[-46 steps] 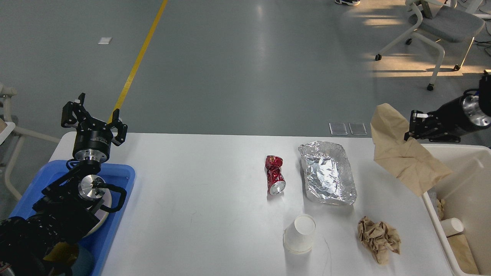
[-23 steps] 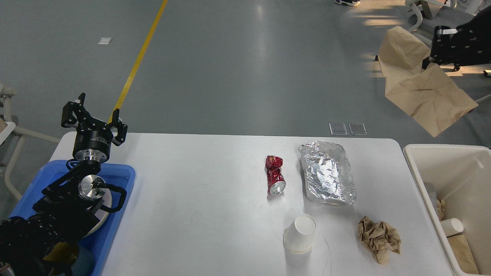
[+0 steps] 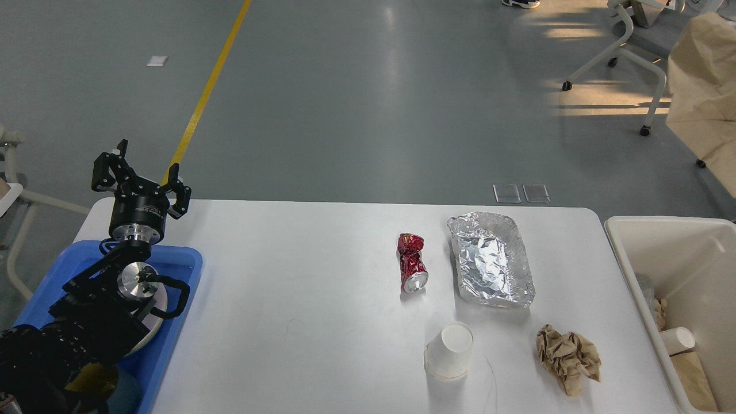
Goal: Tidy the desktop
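Left gripper (image 3: 140, 172): jaws spread wide, holding nothing, poised over the counter's far left corner at ten o'clock, unmoved since the earlier frames.

Right gripper: out of frame; half a second ago it was visible at two o'clock clamped on the brown paper sheet (image 3: 706, 92), which has since swung further right and now shows only partly at the right edge.

Counter (image 3: 299, 287): white, glossy, rounded corners, filling the lower middle of the view.

Floor: grey, with a yellow line (image 3: 208, 86) at eleven o'clock and a wheeled chair (image 3: 627, 54) at one o'clock.

Counter contents, unchanged:
- crushed red can (image 3: 411, 263), centre
- foil tray (image 3: 490, 259), just right of it
- white paper cup (image 3: 450, 351), at five o'clock
- crumpled brown paper (image 3: 568, 357), right of the cup

Flanking: blue tray (image 3: 178, 299) at eight o'clock; cream bin (image 3: 690, 259) at four o'clock.
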